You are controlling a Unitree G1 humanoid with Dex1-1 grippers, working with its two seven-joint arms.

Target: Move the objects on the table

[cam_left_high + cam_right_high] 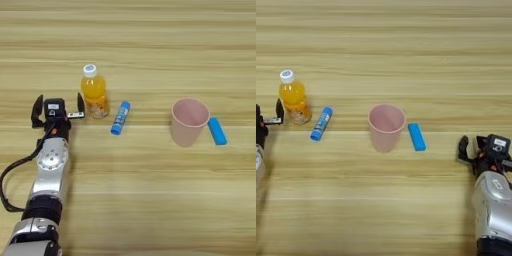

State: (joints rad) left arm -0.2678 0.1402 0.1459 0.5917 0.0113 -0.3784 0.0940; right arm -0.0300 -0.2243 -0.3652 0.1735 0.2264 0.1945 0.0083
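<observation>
Small orange-juice bottle with white cap (94,96) upright at the left of the wide light wooden table (150,45). Blue glue-stick tube with white label (120,117) lying just right of it, slanted, apart from it. Pink plastic cup (188,121) upright right of centre; small flat light-blue rectangular block (217,131) just beside its right side. Left gripper (57,108) just left of the bottle, black fingers spread wide, right finger (80,103) close beside the bottle, holding nothing. Right gripper (480,148) at the near right, well apart from the block, fingers spread open.
</observation>
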